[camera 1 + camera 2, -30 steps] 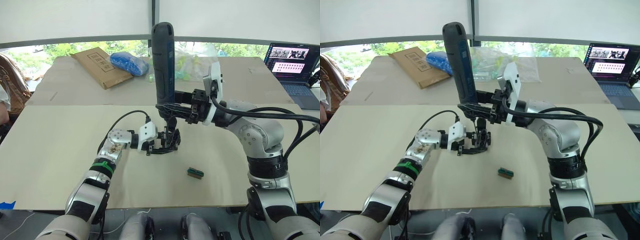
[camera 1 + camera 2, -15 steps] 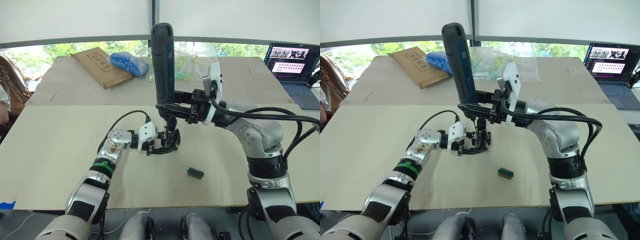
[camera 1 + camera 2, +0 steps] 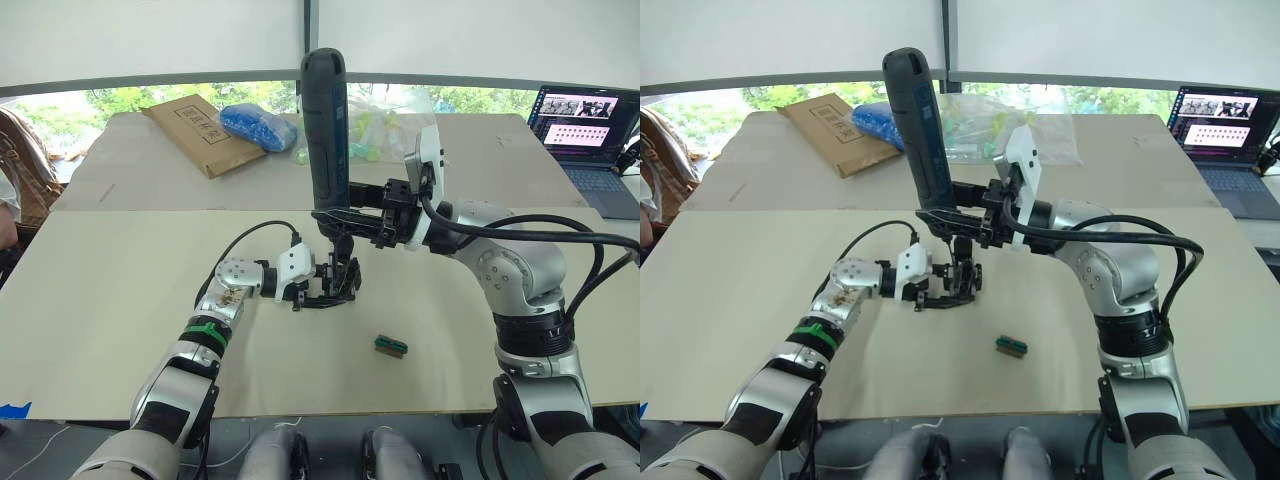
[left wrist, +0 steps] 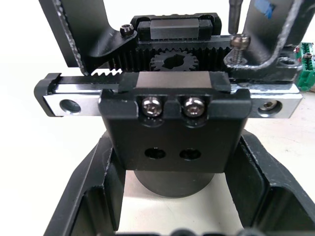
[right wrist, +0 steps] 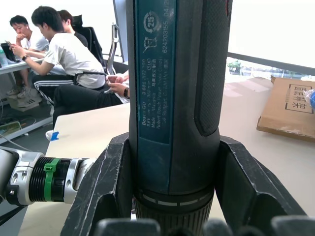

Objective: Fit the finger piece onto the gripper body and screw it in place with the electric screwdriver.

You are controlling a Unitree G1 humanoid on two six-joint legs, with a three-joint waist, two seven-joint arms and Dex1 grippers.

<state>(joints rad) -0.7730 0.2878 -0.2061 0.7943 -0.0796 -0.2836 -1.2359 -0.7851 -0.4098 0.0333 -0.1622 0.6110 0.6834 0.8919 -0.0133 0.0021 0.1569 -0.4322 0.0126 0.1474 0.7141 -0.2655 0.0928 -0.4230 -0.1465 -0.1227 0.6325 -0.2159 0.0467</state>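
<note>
Black gripper body (image 3: 335, 283) sits pinched in left tool (image 3: 322, 287); right tool (image 3: 345, 215) clamps upright electric screwdriver (image 3: 327, 130) above.

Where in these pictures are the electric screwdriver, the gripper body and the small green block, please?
electric screwdriver (image 3: 327, 130): left eye view, mid-barrel.
gripper body (image 4: 173, 135): left wrist view, black front block below the two screws.
small green block (image 3: 390, 346): left eye view, its middle.

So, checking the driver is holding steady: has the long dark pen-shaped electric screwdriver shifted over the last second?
Barely: the electric screwdriver leans its top slightly left in front of the window post.
</note>
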